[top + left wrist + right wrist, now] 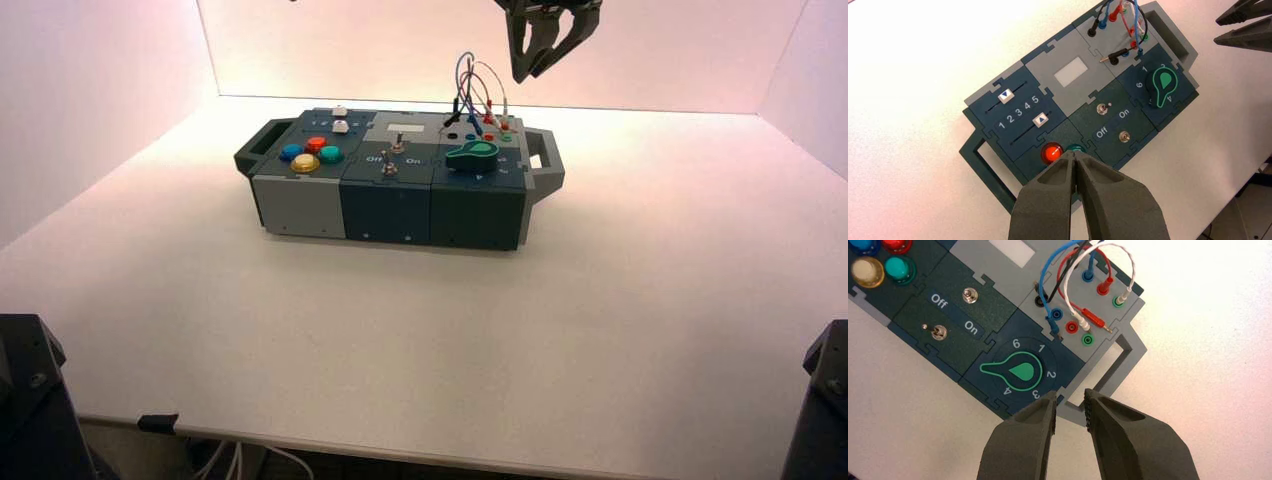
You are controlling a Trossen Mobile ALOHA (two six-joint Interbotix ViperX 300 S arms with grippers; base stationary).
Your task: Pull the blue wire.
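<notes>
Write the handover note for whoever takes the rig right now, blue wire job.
Right end effector: open, empty, raised near the box's right end, off the wires.
Left end effector: shut, idle, raised over the button end.
Blue wire: at the box's right rear; one plug lies beside the bare blue socket, the other sits in the rear blue socket.
Done: one end of the blue wire is out.
Left: looks like nothing but parking the right arm, unless both ends are wanted out.
</notes>
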